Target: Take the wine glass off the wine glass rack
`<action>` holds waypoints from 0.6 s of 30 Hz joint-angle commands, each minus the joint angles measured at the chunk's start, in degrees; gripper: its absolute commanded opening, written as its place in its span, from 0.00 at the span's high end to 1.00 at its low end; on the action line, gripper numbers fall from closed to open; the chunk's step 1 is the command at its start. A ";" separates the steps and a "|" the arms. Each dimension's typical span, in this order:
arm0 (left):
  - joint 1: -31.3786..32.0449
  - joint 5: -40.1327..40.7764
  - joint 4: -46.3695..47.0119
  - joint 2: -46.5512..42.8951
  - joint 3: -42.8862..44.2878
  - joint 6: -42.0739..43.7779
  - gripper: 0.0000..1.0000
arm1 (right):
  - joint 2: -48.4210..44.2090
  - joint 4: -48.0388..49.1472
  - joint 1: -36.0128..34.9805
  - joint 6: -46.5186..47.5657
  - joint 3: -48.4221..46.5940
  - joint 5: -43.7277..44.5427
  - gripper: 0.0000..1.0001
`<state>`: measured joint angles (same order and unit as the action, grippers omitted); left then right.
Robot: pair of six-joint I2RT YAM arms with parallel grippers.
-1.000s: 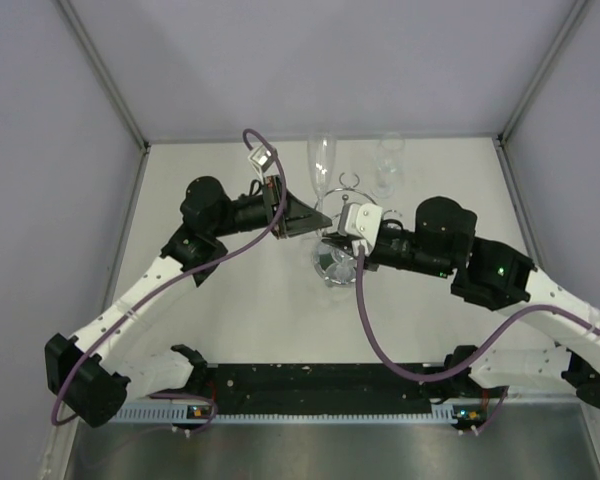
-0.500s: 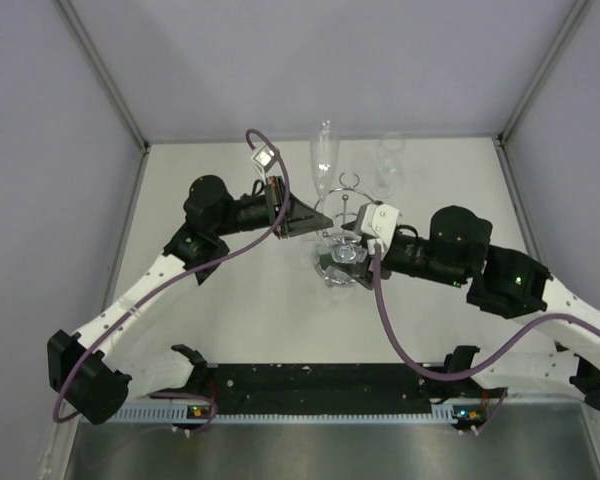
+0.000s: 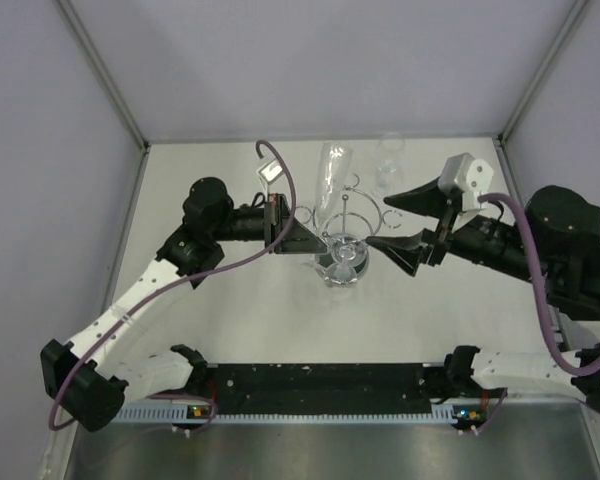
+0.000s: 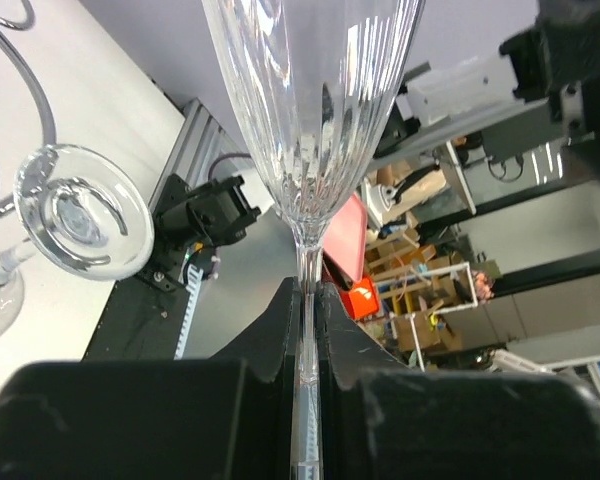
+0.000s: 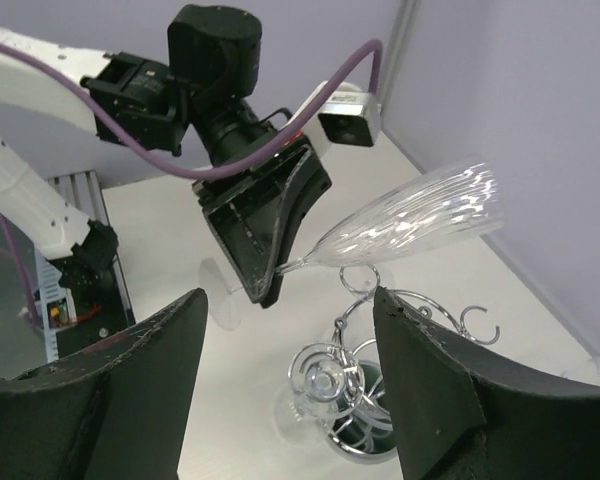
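Left gripper (image 4: pixel 307 300): squeezed tight on the wine glass (image 4: pixel 310 110) stem.
Right gripper (image 3: pixel 400 226): fingers wide apart, beside the wine glass rack (image 3: pixel 347 215).

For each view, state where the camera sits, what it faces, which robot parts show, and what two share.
Top external: above and behind; looks down on the left arm, right arm and wine glass rack.
Left wrist: on the left arm; looks past the shut left gripper up the wine glass.
Right wrist: on the right arm; looks past the open right gripper at the left gripper.
Both wrist views show that glass.
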<state>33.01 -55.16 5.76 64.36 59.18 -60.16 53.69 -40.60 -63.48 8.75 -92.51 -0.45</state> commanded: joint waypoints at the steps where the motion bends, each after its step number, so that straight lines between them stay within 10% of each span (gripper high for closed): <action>1: 0.21 -6.62 -3.81 -4.32 1.65 8.73 1.00 | 4.04 -3.78 -0.50 -5.06 -7.23 2.82 0.33; 18: 2.14 -12.61 -23.07 -15.66 -2.66 31.50 1.00 | 14.69 -9.76 -0.59 -17.01 -23.94 0.62 0.35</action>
<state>34.74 -65.45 -14.66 51.48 57.08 -35.22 68.77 -49.95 -63.51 -3.92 -112.68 2.20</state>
